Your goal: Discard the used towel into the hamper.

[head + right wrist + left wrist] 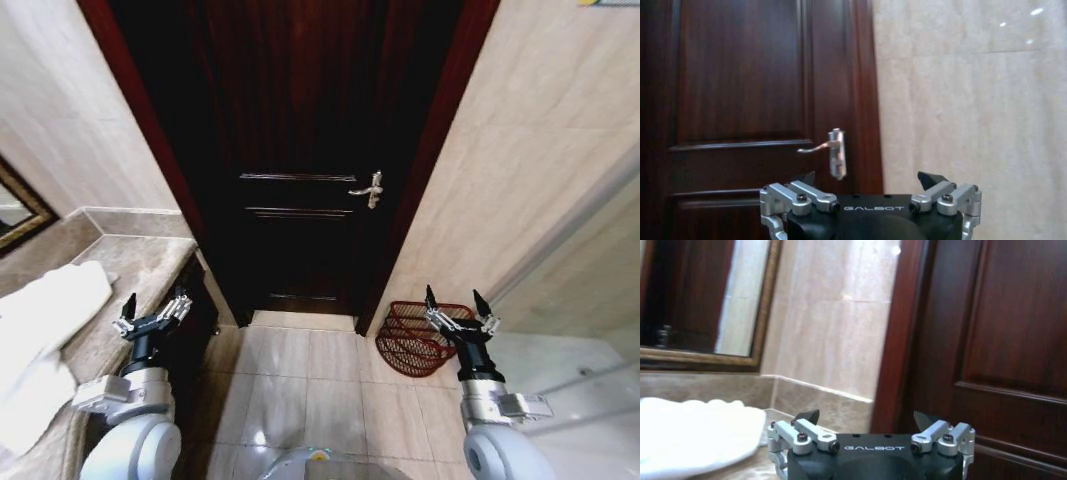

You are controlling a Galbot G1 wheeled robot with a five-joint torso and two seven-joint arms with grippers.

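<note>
One towel (45,330) lies on the left tabletop (140,265), one hamper (420,338) stands far right, and both the left pincer (152,308) and right pincer (458,305) gape empty.

Left gripper (867,419), fingers (807,417) apart, beside white towel (690,437).

dark wood door (300,150), silver handle (368,189), beige tile walls (530,150), marble counter (140,270), mirror (707,300).

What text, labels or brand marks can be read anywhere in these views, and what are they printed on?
"GALBOT": on the black body of the left gripper, in white letters.
"GALBOT": on the black body of the right gripper, the same mark.
No other writing can be read; the door, towel and hamper carry none.
</note>
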